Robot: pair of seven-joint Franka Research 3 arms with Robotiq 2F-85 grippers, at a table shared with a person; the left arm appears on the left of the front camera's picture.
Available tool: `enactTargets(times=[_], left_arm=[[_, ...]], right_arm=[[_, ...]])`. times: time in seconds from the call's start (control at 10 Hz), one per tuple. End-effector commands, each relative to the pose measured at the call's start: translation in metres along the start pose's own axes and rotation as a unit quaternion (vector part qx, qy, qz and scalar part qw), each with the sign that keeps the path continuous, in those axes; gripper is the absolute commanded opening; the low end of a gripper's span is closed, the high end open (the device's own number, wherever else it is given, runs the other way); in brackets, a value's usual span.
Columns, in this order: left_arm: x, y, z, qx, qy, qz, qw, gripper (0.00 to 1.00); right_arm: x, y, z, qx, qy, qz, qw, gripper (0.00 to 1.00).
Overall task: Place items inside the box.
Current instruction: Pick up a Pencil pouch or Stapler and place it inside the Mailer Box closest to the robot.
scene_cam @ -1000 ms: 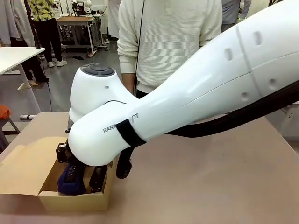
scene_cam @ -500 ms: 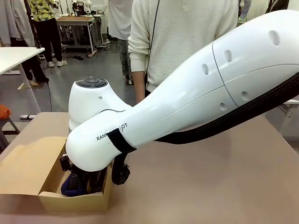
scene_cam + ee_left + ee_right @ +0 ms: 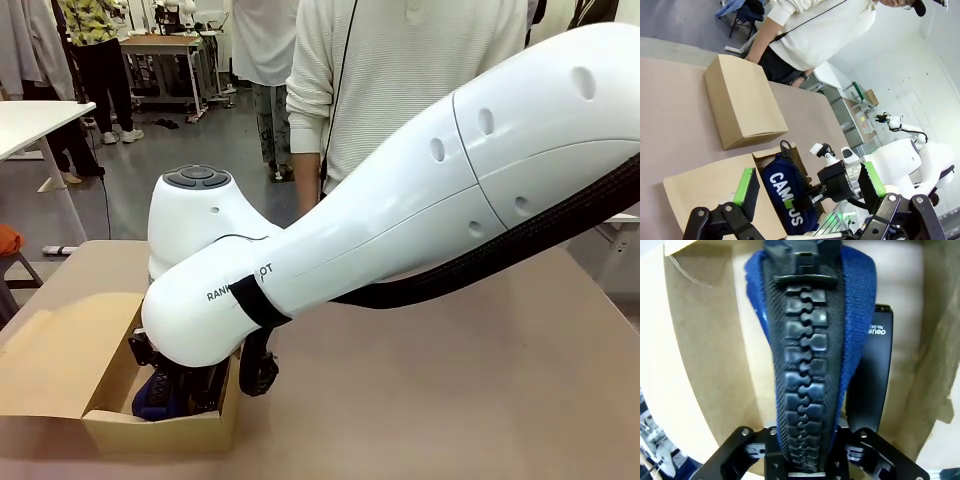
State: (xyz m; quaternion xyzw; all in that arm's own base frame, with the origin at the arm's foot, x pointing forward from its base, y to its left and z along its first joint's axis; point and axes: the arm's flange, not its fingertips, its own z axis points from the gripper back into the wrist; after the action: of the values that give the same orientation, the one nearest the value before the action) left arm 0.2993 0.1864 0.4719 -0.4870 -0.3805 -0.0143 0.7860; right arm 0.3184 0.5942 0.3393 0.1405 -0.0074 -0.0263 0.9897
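Navy pencil case (image 3: pixel 790 195) down inside cardboard box (image 3: pixel 160 432) beside black stapler (image 3: pixel 875 375), right gripper (image 3: pixel 185 385) astride it, grip tight or slack impossible to tell; left gripper (image 3: pixel 807 182) wide, empty. Packing seemingly partway, two items in.

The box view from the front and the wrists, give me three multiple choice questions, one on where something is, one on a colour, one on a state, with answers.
1. Where is the navy pencil case?
A. On the bare table.
B. In the open cardboard box.
C. In the person's hand.

2. What colour is the stapler beside it?
A. Black.
B. Red.
C. Yellow.

3. How is the left gripper?
A. Shut on the case.
B. Shut on nothing.
C. Open, holding nothing.

Answers:
1 B, the box walls surround it.
2 A, it lies black alongside the zip in the right wrist view.
3 C, its green pads stand wide apart.
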Motion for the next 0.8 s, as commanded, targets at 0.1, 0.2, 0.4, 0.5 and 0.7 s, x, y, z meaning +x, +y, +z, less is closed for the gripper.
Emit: enactTargets(times=[0.1, 0.2, 0.4, 0.5, 0.7], left_arm=[[-0.0005, -0.0011, -0.0004, -0.008, -0.009, -0.009, 1.000, 1.00], [-0.0005, -0.0011, -0.0004, -0.008, -0.009, -0.009, 1.000, 1.00], [-0.0005, -0.0011, -0.0004, -0.008, -0.009, -0.009, 1.000, 1.00], [-0.0005, -0.0011, -0.0004, -0.008, -0.009, -0.009, 1.000, 1.00], [-0.0005, -0.0011, -0.0004, -0.008, -0.009, -0.009, 1.000, 1.00]], right_arm=[[-0.0032, 0.0008, -0.0006, -0.002, -0.004, -0.009, 1.000, 0.70], [-0.0033, 0.0004, -0.0004, -0.001, -0.004, -0.008, 1.000, 1.00], [-0.0041, -0.0004, 0.0012, 0.004, -0.006, -0.005, 1.000, 1.00], [-0.0044, -0.0008, 0.0008, 0.004, -0.006, -0.005, 1.000, 1.00], [-0.0060, 0.0000, 0.0061, 0.011, -0.014, 0.001, 1.000, 1.00]])
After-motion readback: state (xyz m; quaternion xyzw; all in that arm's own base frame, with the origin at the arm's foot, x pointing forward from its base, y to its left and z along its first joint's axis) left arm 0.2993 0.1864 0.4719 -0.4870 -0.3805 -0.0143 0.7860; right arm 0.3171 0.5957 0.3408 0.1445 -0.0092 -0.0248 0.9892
